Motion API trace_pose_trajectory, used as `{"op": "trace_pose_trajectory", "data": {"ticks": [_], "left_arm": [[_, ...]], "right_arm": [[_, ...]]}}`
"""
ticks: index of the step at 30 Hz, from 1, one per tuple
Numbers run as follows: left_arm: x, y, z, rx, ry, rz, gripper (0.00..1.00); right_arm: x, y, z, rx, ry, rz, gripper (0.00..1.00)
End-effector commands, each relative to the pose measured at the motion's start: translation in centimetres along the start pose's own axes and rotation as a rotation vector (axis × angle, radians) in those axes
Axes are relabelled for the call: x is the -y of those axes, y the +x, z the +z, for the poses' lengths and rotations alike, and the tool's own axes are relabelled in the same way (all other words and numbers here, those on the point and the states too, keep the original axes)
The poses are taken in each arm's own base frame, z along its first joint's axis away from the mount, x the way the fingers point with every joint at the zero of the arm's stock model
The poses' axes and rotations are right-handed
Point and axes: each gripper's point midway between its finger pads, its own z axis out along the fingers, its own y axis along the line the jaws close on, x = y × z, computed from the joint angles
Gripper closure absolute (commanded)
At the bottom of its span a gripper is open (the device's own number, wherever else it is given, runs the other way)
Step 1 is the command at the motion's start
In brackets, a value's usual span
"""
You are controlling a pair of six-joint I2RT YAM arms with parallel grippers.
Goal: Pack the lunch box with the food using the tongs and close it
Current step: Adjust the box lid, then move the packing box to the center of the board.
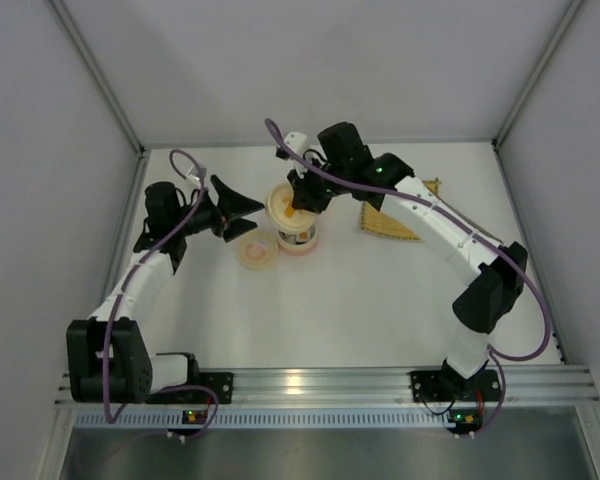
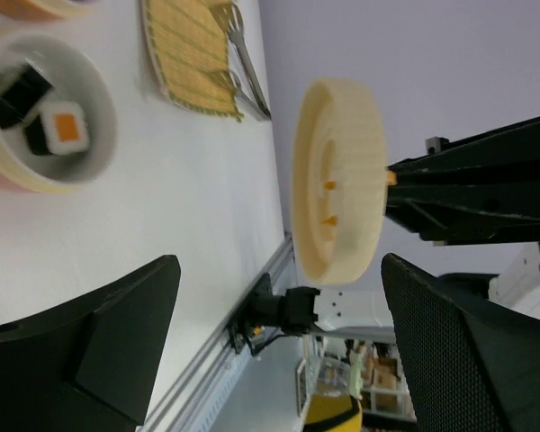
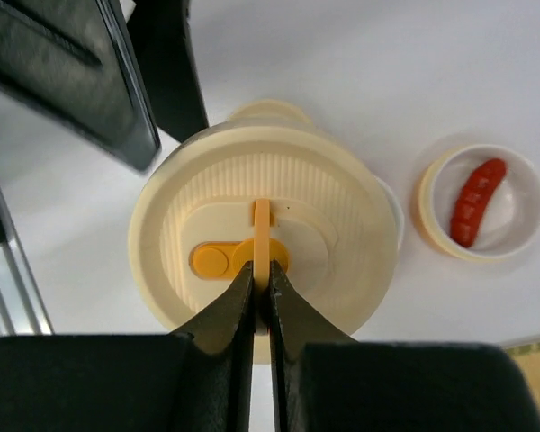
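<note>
Right wrist view looks straight down on the lid (image 3: pixel 342 234). The right gripper (image 3: pixel 262 270) is pinched tight on the thin upright tab (image 3: pixel 262 220) at the lid's centre, with only the tab's thickness left between the jaws.

The lid looks like light, rigid, smooth plastic. That tab is the only sensible place to take it, though such a narrow pinch probably lets the disc swing or tilt. It seems to hang above a lunch box tier (image 1: pixel 300 240) instead of sitting on it, so I judge it needs to go down level.

At three o'clock from the lid in this view, the sausage (image 3: pixel 474 202) lies in a small cup (image 3: pixel 429 193).

From the left wrist, the sushi rolls (image 2: pixel 65 126) sit in a white bowl (image 2: pixel 103 135) at ten o'clock. The tongs (image 2: pixel 247 72) rest along the edge of the bamboo mat (image 2: pixel 189 54) at twelve o'clock, and no gripper touches them. The toy pieces are likely light and apt to slip or roll between gripper jaws (the sausage especially).

In the top view, the right arm arcs from its base at five o'clock up to the far middle, wrist bent downward over the lid. The left arm folds at the elbow near its base. The left gripper (image 1: pixel 258 215) is turned sideways at nine o'clock from the lid, its jaws spread wide with nothing between them.
</note>
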Motion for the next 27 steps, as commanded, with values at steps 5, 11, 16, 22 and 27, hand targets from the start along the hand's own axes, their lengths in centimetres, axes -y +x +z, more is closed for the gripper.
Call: {"op": "trace_pose_trajectory", "data": {"ticks": [5,11,16,22,27], "left_arm": [[-1.0,-6.5,-4.8,0.091,-0.144,0.222,0.02],[-1.9,-8.0,-5.5,0.019,-0.231,0.332,0.02],[-2.4,-7.7,-5.6,-0.007,-0.211,0.323,0.02],[-3.2,-7.7,-5.5,-0.006,-0.172,0.283,0.02],[-3.9,-7.9,-5.3,-0.013,-0.167,0.245,0.02]], "right_arm": [[6.5,-2.5,-2.7,-0.022,0.114,-0.238,1.0],[9.7,0.7,0.5,-0.17,0.128,-0.395,1.0],[13.3,3.1,4.1,-0.22,0.124,-0.398,1.0],[17.7,4.1,6.8,-0.185,0.165,-0.355,1.0],[19.6,4.2,8.6,-0.142,0.198,-0.344,1.0]]}}
